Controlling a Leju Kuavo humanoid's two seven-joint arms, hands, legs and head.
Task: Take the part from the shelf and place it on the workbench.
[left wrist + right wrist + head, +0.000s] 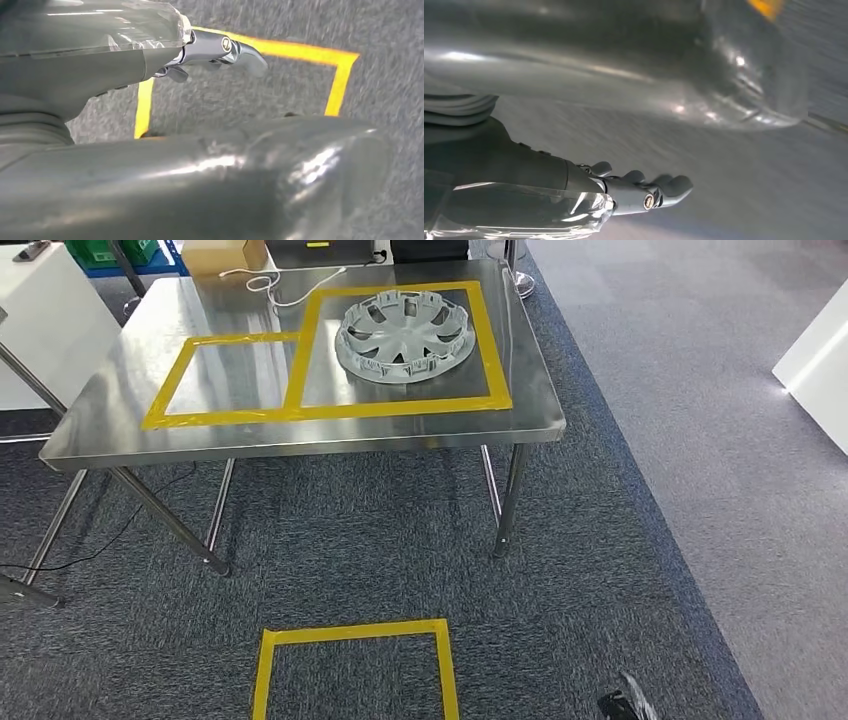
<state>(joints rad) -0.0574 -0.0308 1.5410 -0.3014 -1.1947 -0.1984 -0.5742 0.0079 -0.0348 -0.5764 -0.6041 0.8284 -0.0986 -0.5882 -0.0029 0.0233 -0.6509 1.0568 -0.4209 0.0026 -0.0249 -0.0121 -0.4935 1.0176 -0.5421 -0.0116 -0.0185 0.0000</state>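
Wheel cover sits on the surface toward its far right corner; left hand and right hand both empty, fingers loosely spread

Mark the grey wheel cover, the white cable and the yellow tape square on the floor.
Grey wheel cover (405,335), head view: its hub.
White cable (272,285), head view: its loop on the table.
Yellow tape square (355,632), head view: its far edge.
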